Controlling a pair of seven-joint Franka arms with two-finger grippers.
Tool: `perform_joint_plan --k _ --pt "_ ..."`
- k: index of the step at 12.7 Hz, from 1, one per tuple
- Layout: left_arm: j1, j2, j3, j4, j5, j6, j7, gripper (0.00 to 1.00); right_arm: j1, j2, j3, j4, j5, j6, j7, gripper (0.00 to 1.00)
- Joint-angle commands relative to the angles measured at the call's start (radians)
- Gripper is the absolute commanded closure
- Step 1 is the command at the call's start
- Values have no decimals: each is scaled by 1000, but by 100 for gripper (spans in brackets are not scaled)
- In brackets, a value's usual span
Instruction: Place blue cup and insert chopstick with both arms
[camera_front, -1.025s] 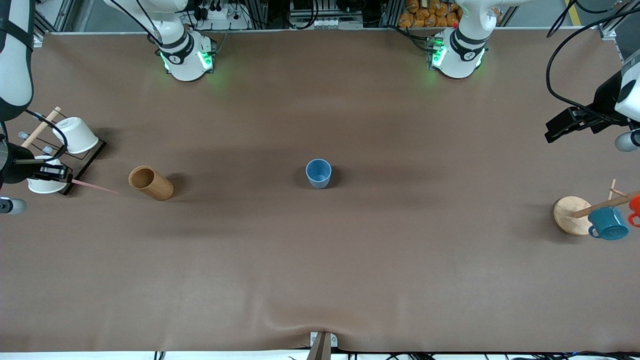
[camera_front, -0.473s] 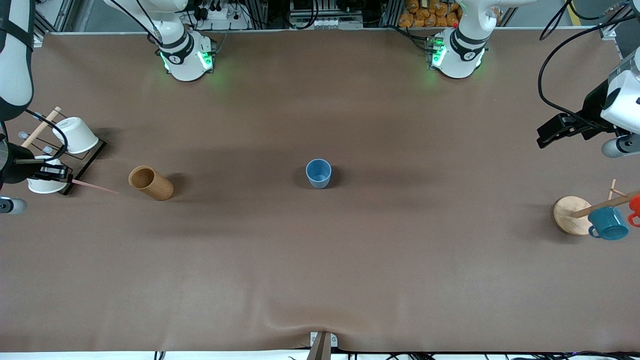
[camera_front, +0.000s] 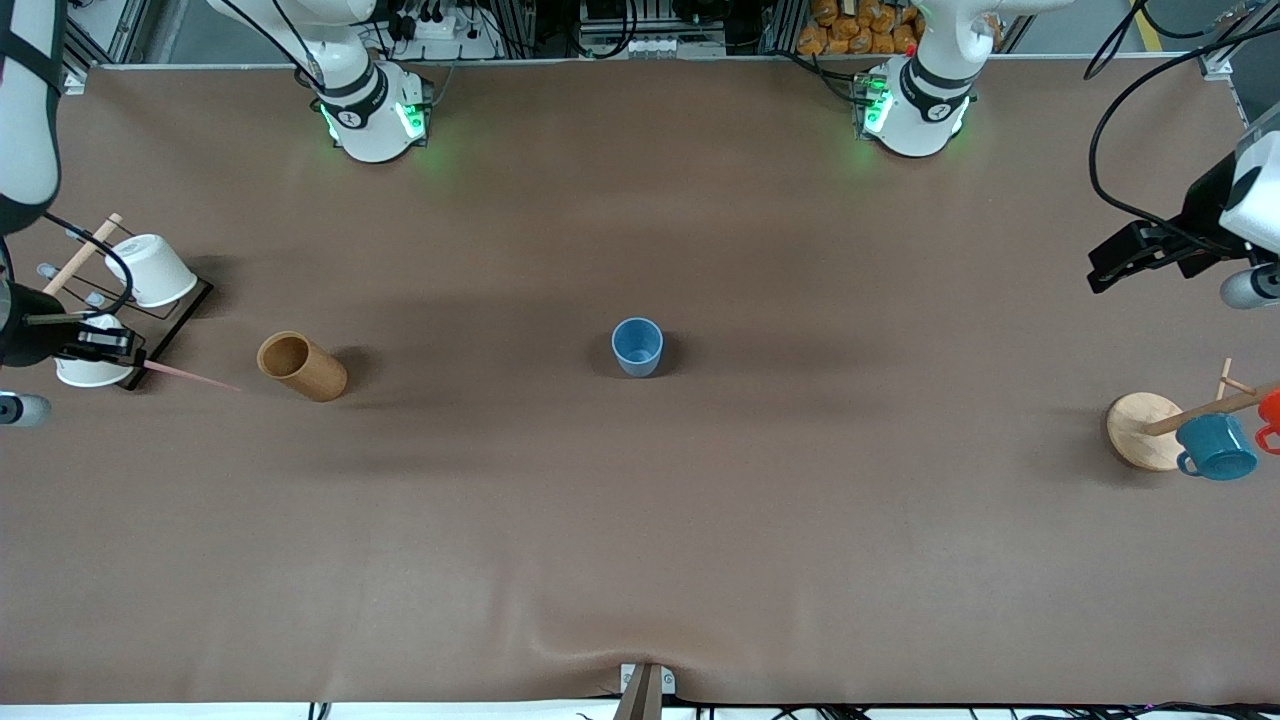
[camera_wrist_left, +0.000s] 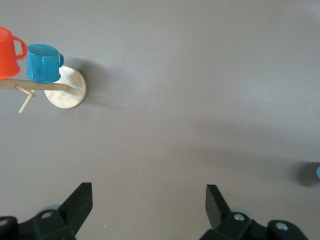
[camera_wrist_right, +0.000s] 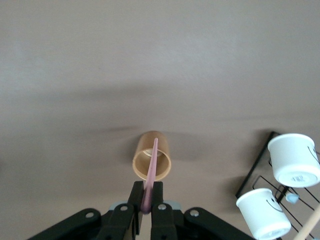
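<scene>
At mid-table the blue cup (camera_front: 637, 346) stands placed; right gripper (camera_wrist_right: 147, 206) pinches the chopstick (camera_wrist_right: 150, 170) uninserted, left gripper (camera_wrist_left: 149, 201) spread, waiting.

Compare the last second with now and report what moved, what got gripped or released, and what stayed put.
The left pincer, open over bare table at the left arm's end, shifted slightly toward the table's middle, then back about where it was. The right pincer moved almost nothing, still shut on the chopstick by the cup rack. Nothing was gripped or released. The blue cup and wooden cup stayed put.
</scene>
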Motion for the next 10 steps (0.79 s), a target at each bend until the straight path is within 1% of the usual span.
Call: perform_joint_plan --k 1,3,5,10 --pt "-7 -29 13 -27 -19 9 22 0 1 -56 12 11 35 -14 -62 100" --pt "-1 -31 15 -25 -19 7 49 0 27 -83 21 14 35 -12 -64 100" --pt "-1 -32 33 -24 -19 5 78 0 85 -88 18 52 32 -12 -64 100" --pt "-1 -31 33 -25 -19 5 79 0 217 -97 18 97 31 -6 -62 100"
